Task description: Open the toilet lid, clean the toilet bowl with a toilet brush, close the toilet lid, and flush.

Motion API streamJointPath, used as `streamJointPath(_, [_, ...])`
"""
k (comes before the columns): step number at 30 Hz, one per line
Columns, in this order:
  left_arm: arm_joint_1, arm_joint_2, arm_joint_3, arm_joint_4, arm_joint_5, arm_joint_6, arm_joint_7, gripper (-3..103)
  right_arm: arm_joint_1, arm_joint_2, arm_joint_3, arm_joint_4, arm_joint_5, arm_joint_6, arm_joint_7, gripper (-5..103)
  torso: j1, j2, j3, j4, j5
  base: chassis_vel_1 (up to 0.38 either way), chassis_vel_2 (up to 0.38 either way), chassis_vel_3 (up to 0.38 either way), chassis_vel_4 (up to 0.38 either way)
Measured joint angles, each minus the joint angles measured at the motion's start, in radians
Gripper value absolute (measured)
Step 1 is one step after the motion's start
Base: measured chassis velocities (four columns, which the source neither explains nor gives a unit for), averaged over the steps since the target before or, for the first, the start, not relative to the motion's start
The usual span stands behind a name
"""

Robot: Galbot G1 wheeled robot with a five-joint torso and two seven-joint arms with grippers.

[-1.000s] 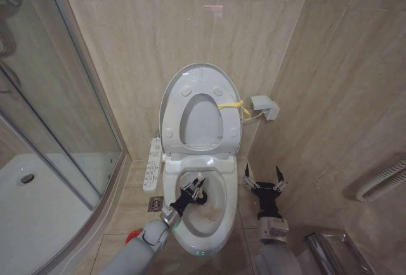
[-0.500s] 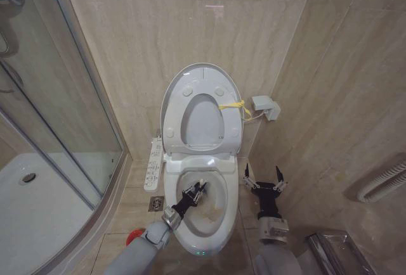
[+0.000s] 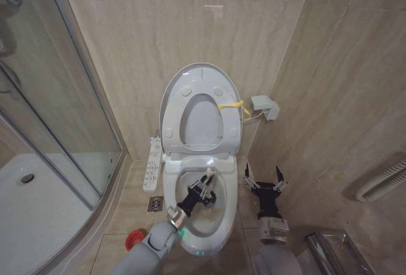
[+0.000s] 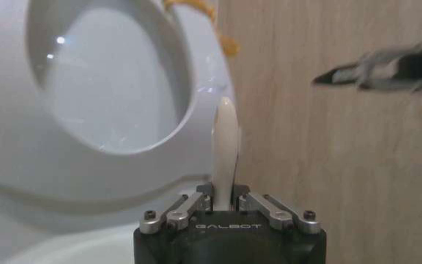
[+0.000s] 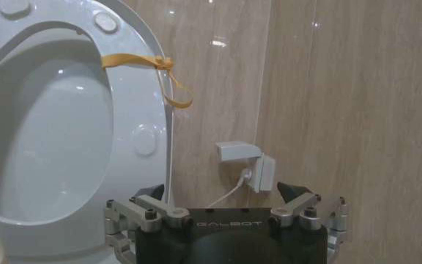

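One toilet brush (image 4: 225, 148) | slim white handle | clamped by left gripper (image 3: 202, 194)

place: small home-type bathroom, toilet corner
walls: beige stone-look tiles (image 3: 190, 34) on back and side walls
floor: same beige tile, small square floor drain (image 3: 155, 204) beside the toilet
toilet: white floor-standing toilet bowl (image 3: 219, 224), toilet lid (image 3: 196, 75) and ring seat raised against back wall
bidet controls: long white button panel (image 3: 152, 163) along the bowl's side
shower: curved glass enclosure (image 3: 51, 116) with white shower tray (image 3: 32, 218) and round drain
wall fitting: white power outlet box (image 3: 264, 107) with cable, near lid
extra: red brush holder (image 3: 134, 239) on floor, ribbed white hose (image 3: 380, 183) on side wall
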Motion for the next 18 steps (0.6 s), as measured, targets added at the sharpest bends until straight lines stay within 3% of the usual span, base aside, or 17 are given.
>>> streamJointPath(3, [0.023, -0.002, 0.017, -0.048, 0.0, 0.003, -0.002, 16, 0.0, 0.0, 0.0, 0.0, 0.0, 0.0, 0.0, 100, 0.0, 0.0, 0.0, -0.0001, 0.0001, 0.0, 0.0, 0.0, 0.0])
streamJointPath(8, [0.029, -0.013, 0.032, -0.029, -0.002, 0.0, 0.007, 16, 0.0, 0.0, 0.0, 0.0, 0.0, 0.0, 0.0, 100, 0.0, 0.0, 0.0, -0.0001, 0.0001, 0.0, 0.0, 0.0, 0.0])
streamJointPath(15, [0.008, -0.032, 0.027, 0.137, -0.017, -0.083, 0.11, 16, 0.0, 0.0, 0.0, 0.0, 0.0, 0.0, 0.0, 100, 0.0, 0.0, 0.0, -0.0001, 0.0, 0.0, 0.0, 0.0, 0.0])
streamJointPath(18, [0.003, -0.033, 0.021, 0.172, -0.014, -0.093, 0.123, 16, 0.0, 0.0, 0.0, 0.0, 0.0, 0.0, 0.0, 100, 0.0, 0.0, 0.0, 0.0001, 0.0001, 0.0, 0.0, 0.0, 0.0])
